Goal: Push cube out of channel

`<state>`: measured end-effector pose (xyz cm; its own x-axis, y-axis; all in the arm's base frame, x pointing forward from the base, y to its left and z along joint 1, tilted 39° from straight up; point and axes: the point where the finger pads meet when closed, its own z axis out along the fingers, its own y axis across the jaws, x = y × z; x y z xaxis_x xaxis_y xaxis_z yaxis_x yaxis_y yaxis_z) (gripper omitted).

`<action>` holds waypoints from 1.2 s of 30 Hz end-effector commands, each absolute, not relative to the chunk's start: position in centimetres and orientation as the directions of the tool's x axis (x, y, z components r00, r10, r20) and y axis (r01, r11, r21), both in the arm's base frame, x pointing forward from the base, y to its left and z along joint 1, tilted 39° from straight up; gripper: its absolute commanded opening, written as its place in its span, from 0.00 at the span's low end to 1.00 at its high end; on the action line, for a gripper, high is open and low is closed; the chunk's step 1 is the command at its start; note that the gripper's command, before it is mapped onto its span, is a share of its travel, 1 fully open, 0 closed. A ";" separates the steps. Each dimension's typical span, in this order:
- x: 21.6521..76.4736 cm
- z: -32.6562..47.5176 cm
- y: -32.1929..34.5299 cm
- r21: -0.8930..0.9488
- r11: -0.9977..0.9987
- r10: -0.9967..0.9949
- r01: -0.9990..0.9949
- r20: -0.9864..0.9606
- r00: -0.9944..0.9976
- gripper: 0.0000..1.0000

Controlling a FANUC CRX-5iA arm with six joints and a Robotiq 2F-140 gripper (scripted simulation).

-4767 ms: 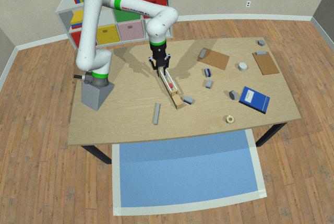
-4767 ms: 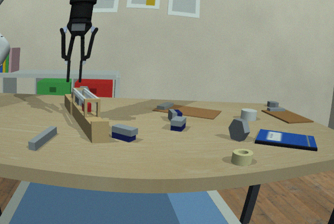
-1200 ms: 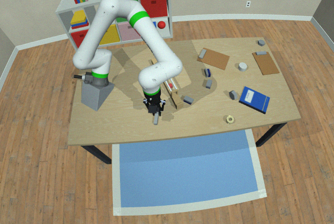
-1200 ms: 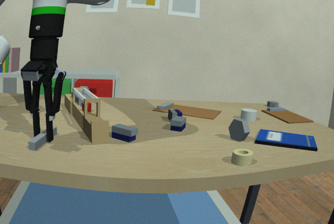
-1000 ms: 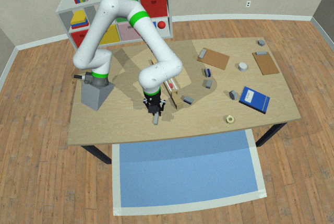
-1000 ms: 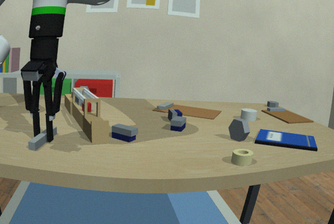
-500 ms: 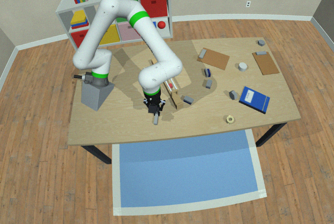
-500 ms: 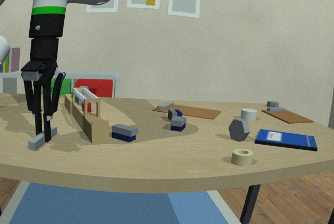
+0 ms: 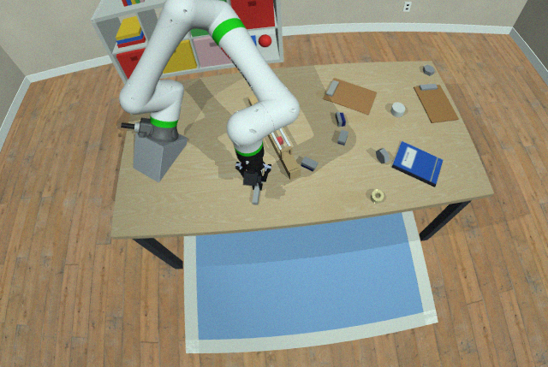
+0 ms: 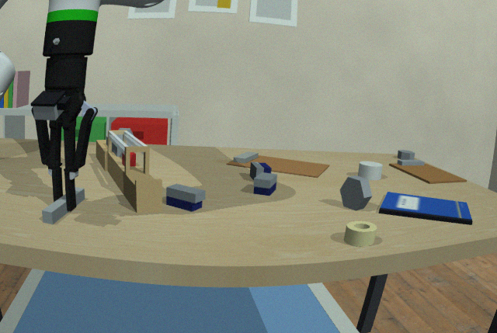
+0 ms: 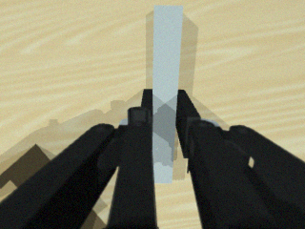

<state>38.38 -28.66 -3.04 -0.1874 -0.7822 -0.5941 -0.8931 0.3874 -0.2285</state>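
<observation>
My gripper (image 9: 254, 186) points straight down and is shut on a long grey bar (image 9: 255, 195) that lies flat on the table, to the left of the channel. In the exterior view the fingers (image 10: 63, 196) clamp the grey bar (image 10: 63, 204) near its far end. In the wrist view the bar (image 11: 166, 91) runs out ahead between the fingertips. The wooden channel (image 9: 282, 149) with a slatted roof holds the red cube (image 9: 279, 139), which also shows through the frame in the exterior view (image 10: 129, 158). The channel's solid block end (image 10: 145, 195) faces the table's front.
A grey-and-blue block (image 10: 185, 196) lies just right of the channel's near end. More blocks (image 10: 264, 182), a grey hexagonal piece (image 10: 356, 192), a blue book (image 10: 425, 207), a tape roll (image 10: 359, 233), a white cylinder (image 10: 370, 170) and two brown boards (image 9: 349, 95) lie to the right.
</observation>
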 end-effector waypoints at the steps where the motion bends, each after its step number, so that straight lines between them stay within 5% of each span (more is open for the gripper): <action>1: 38.4 -3.0 -28.7 -0.229 0.388 -0.783 -0.893 -0.593 -0.188 0.10; 36: 33.7 5.8 -34.3 -0.229 0.388 -0.783 -0.893 -0.593 -0.188 0.10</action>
<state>33.79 -34.10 5.58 -0.1877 -0.7825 -0.5936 -0.8930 0.3877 -0.2286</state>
